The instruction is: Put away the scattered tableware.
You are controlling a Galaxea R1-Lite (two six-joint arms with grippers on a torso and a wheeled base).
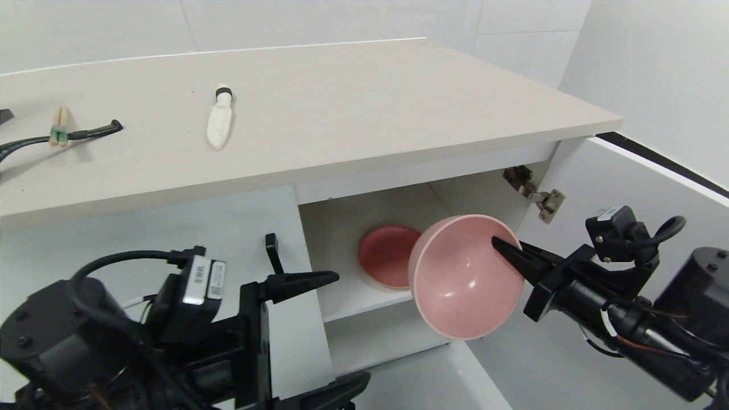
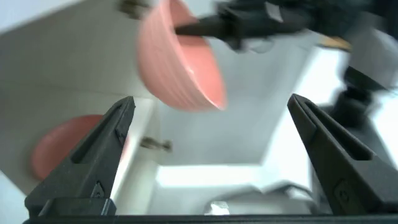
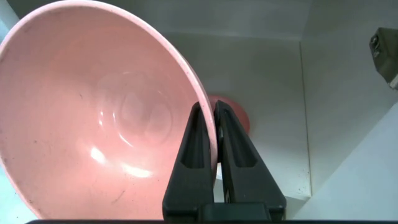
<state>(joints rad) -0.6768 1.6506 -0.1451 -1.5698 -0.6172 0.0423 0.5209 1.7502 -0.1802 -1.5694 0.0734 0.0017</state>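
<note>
**Edges and clearance.** Your right tool (image 1: pixel 504 246) was clenched on the rim of the pink bowl (image 1: pixel 461 279), one finger inside the bowl and one outside. It held the bowl tipped on its side, hollow facing you, in the air just in front of the cabinet (image 1: pixel 398 188) opening. The bowl hung between the open door (image 1: pixel 626 182) on the right, swung out on its hinge (image 1: pixel 535 191), and the edge of the closed door (image 1: pixel 228 228) on the left. It sat under the overhanging front edge of the worktop (image 1: pixel 342 102). Its upper rim lay below that edge and near the hinge.

Inside, the shelf (image 1: pixel 353 299) carried a red dish (image 1: pixel 387 253) near its front edge, and the bowl partly covered the dish's right side from your head camera. A little bare shelf lay in front of the dish.

Your left tool (image 1: pixel 347 327) was released, fingers spread wide. It was low in front of the closed door beside its black handle (image 1: pixel 273 250) and apart from the bowl.

**Count.** Two dishes: one pink bowl in the grip and one red dish on the shelf. On the worktop there were one white utensil (image 1: pixel 219 122), one pair of chopsticks (image 1: pixel 58 128) and one black cable (image 1: pixel 85 134) lying across the pair — all well back from the front edge.
</note>
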